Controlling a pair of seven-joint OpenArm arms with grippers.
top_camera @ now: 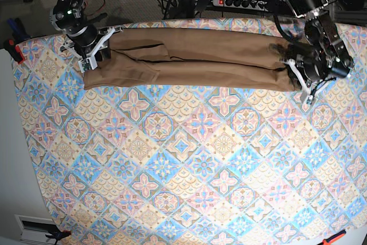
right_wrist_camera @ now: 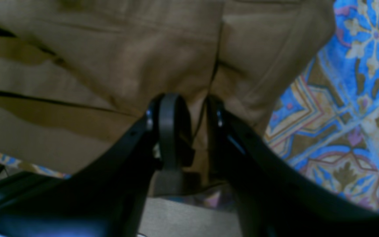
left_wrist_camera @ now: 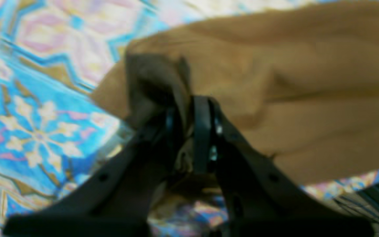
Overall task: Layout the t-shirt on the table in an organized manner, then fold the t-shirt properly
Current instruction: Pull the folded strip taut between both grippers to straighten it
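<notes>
The tan-brown t-shirt (top_camera: 195,58) lies in a long folded band along the far side of the table (top_camera: 189,159), stretched between both arms. At the band's right end in the base view, my left gripper (top_camera: 292,70) is shut on a bunched corner of the cloth. In the left wrist view that gripper (left_wrist_camera: 189,108) pinches a darker fold, and the t-shirt (left_wrist_camera: 291,82) spreads to the right. On the base view's left, my right gripper (top_camera: 94,50) is part open at the other end. Cloth of the t-shirt (right_wrist_camera: 110,49) sits between the fingers of the right gripper (right_wrist_camera: 189,105).
A power strip (top_camera: 241,2) and cables lie beyond the table's far edge. A red clamp (top_camera: 12,50) sits at the left edge and an orange one (top_camera: 332,237) at the front right corner. The patterned cloth (left_wrist_camera: 38,131) shows bare beside the shirt.
</notes>
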